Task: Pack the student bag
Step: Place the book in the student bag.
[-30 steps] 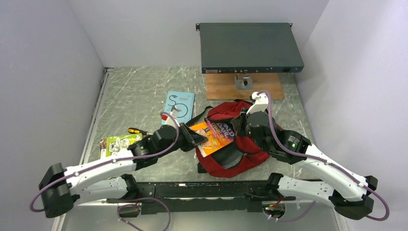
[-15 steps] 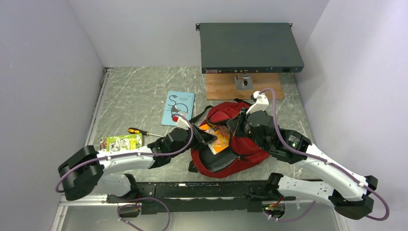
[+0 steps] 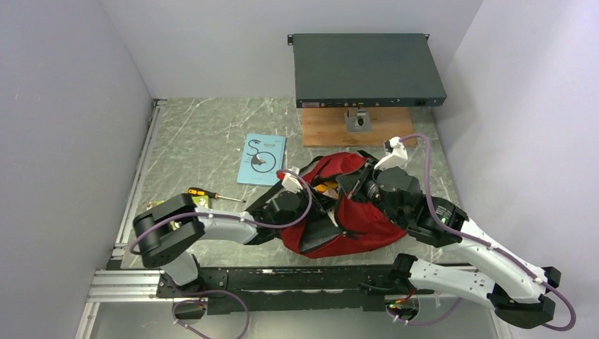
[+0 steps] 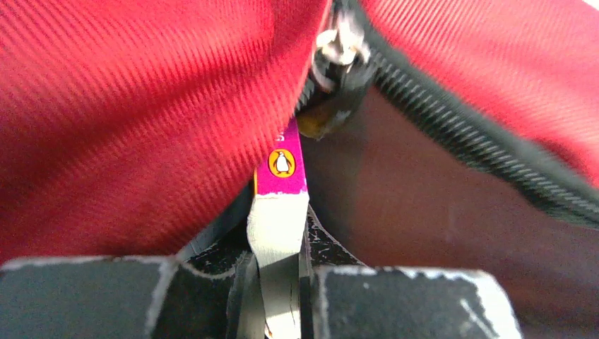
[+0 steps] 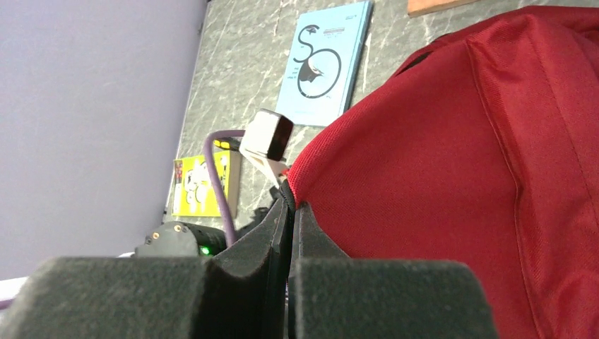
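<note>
Where the student bag lies: the student bag (image 3: 367,219) rests on the counter (image 3: 205,127) just ahead of the two arm bases, right of centre. Its mouth is turned left and gapes, with black zipper trim (image 4: 459,134) along the opening.
Book: a book (image 4: 282,162) with a purple spine and a penguin mark stands edge-on in the bag's mouth, red cloth against its left side and dark lining to its right.
Left gripper: the left gripper (image 4: 279,236) reaches into the opening, parted only narrowly and clenched on the book's pale near edge, one finger on each side.
Right gripper: the right gripper (image 5: 289,212) is pressed closed, pinching the red rim of the bag at the top of the opening.
Booklet: a pale blue booklet (image 3: 263,159) lies flat beyond the bag's left end, apart from it.
Screwdriver: a screwdriver (image 3: 205,193) lies left of the bag, near the left arm.
Packet: a yellow-green packet (image 5: 198,187) lies by the counter's left edge, partly hidden by the left arm.
Box: a dark flat box (image 3: 367,70) sits at the back above a wooden board (image 3: 325,131), the board just beyond the bag.
</note>
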You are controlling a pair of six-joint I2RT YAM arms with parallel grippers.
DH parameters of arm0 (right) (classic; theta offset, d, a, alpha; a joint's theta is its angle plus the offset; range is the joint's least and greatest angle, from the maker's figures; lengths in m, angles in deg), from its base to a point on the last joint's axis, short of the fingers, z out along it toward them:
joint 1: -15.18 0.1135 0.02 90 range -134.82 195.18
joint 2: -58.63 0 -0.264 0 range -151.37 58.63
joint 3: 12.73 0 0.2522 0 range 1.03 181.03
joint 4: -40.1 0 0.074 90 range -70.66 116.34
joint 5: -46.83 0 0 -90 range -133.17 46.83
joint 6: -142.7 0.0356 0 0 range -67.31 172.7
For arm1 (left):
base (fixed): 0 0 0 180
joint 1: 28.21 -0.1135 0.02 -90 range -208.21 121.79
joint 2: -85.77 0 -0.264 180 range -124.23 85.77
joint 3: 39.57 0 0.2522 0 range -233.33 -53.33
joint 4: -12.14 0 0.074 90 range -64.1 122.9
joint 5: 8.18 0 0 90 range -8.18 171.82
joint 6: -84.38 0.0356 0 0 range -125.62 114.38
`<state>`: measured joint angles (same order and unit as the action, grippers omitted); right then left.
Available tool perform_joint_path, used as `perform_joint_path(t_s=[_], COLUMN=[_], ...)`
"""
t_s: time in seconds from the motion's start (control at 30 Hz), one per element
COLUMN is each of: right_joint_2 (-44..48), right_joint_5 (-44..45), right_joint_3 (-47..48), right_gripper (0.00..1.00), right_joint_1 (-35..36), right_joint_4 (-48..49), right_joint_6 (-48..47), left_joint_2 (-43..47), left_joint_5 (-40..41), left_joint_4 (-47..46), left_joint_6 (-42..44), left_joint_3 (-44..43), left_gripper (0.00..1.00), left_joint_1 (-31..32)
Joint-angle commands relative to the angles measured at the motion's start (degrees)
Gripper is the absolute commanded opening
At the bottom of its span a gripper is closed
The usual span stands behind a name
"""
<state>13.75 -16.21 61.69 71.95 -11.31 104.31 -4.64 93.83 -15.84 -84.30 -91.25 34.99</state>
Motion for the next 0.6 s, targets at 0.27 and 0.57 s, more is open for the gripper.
perform_joint_path(t_s=[0.27, 0.57], right_joint_2=[0.7, 2.3], right_joint_5=[0.0, -12.3], right_joint_3=[-0.4, -2.5], right_gripper=[0.00, 0.00], right_joint_1=[-1.6, -13.2], right_joint_4=[12.6, 10.9], right_joint_6=[-10.3, -21.2], left_joint_2=[-9.8, -2.6], left_joint_5=[-9.2, -19.8], left_joint_4=[3.5, 13.0], left_joint_6=[-0.5, 2.8], left_joint_3=[-14.2, -9.7], left_gripper=[0.00, 0.00], left_joint_1=[0.1, -3.2])
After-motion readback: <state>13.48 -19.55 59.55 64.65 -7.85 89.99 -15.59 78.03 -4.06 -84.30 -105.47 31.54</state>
